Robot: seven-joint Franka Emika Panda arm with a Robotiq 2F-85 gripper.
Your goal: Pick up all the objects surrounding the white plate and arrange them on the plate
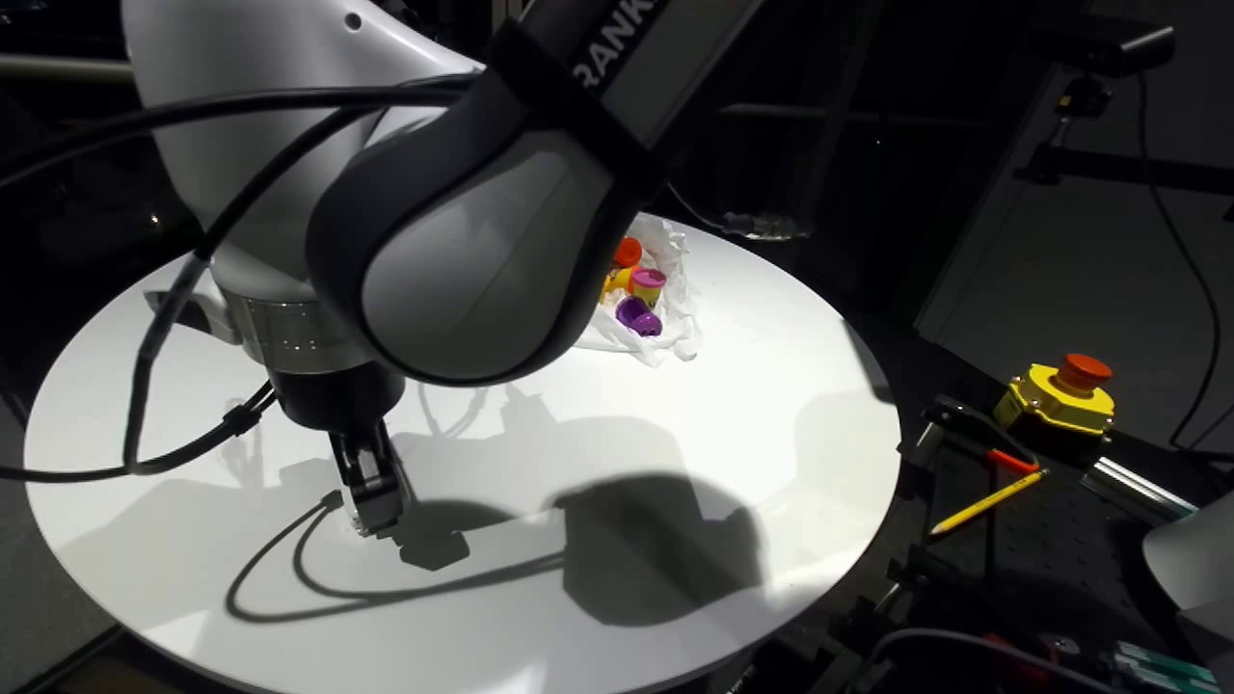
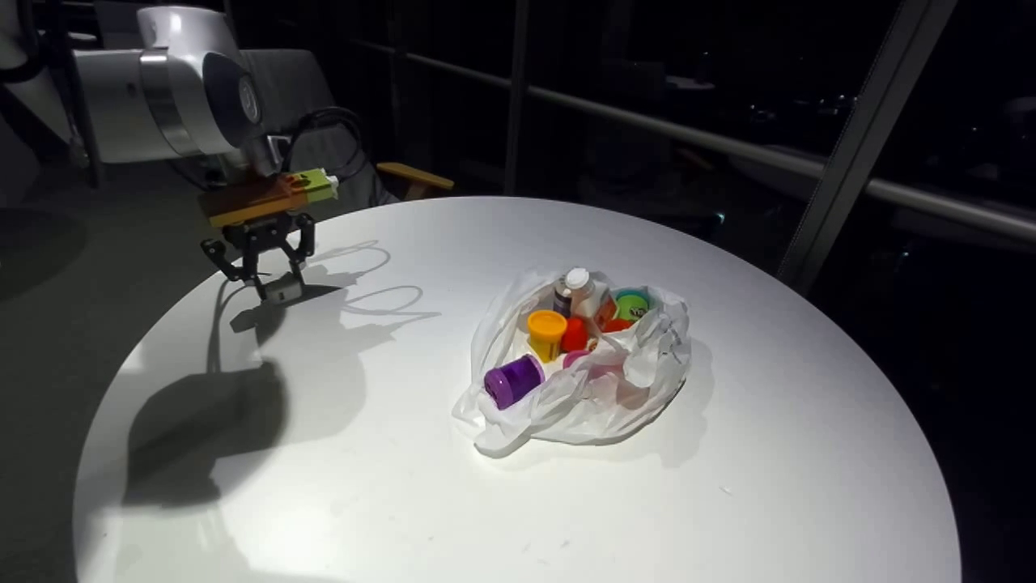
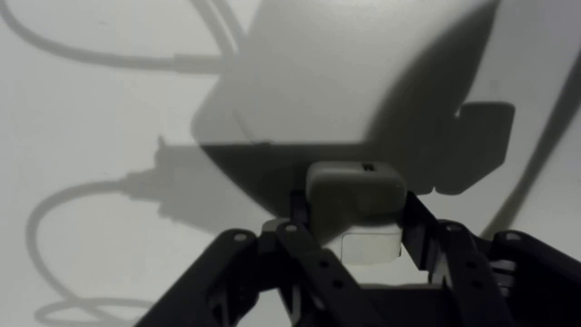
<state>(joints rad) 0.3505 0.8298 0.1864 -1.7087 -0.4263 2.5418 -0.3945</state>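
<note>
the claw [image 3: 356, 211] grips a pale block [image 3: 355, 193]; upper centre in an exterior view, the arm [image 1: 463, 280] partly hides a white bag [image 1: 681, 326].

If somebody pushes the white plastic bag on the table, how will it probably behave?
The white plastic bag would likely fold or crumple rather than stay stiff, since its thin walls lie wrinkled. It may drag with some weight, because several containers sit inside. The purple tub, lying on its side near the bag's edge, might roll out.

end effector [image 3: 355, 210]: black | block [image 3: 356, 190]: pale | bag [image 2: 583, 414]: white | tub [image 2: 515, 381]: purple | tabletop [image 2: 809, 461]: white
</note>
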